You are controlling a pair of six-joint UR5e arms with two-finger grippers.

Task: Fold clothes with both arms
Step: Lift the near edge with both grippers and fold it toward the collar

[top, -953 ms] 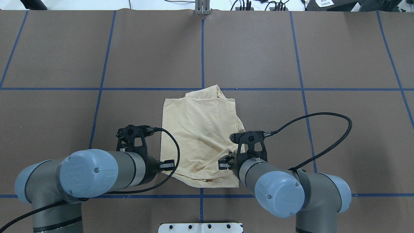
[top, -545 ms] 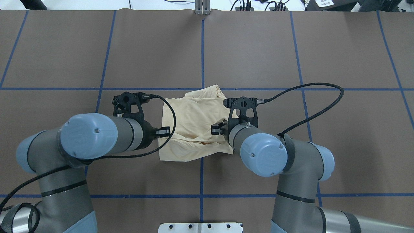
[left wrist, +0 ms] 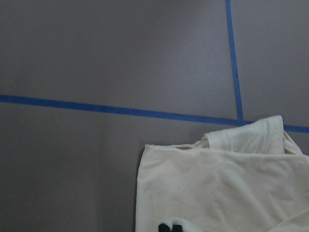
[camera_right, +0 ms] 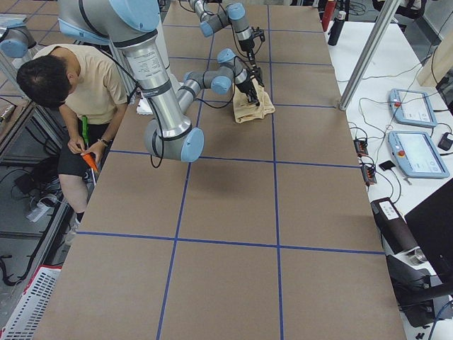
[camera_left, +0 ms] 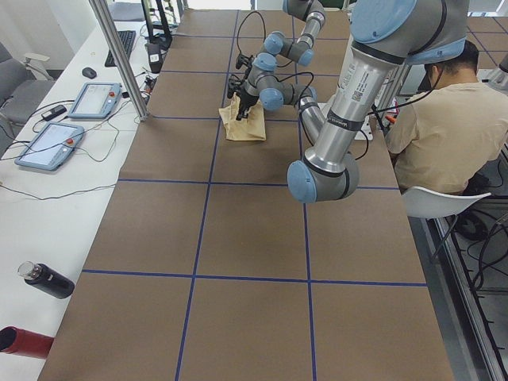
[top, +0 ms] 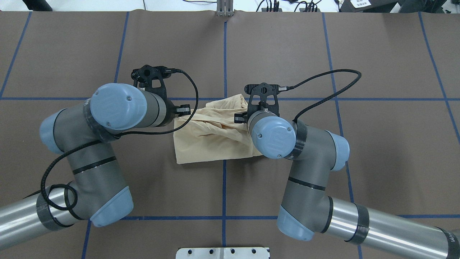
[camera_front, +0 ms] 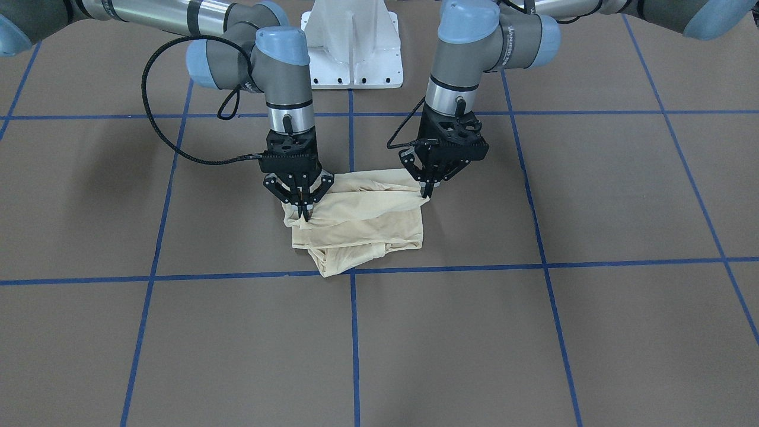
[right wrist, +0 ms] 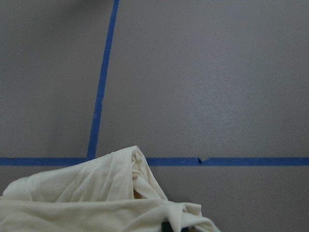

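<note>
The pale cream-yellow shirt (camera_front: 356, 219) lies bunched and half folded at the table's middle; it also shows in the overhead view (top: 212, 138). No print or tag shows. My left gripper (camera_front: 426, 191) is shut on the shirt's edge at its left side, and its fingertips (left wrist: 170, 227) show pinching cloth (left wrist: 222, 193). My right gripper (camera_front: 304, 214) is shut on the shirt's edge at its right side, over rumpled cloth (right wrist: 96, 203). Both hold the cloth low over the far half of the shirt. In the overhead view both wrists hide the fingertips.
The brown table (top: 323, 54) carries a grid of blue tape lines (top: 359, 99). The white pedestal base (camera_front: 353, 41) stands at the robot's side. A seated person (camera_left: 444, 135) is beside the table; tablets (camera_left: 48, 143) and bottles (camera_left: 48, 279) lie on a side bench.
Both grippers have carried the shirt's near edge away from the robot, over the rest of the shirt. The visible cloth has shortened to about two-thirds of its length.
</note>
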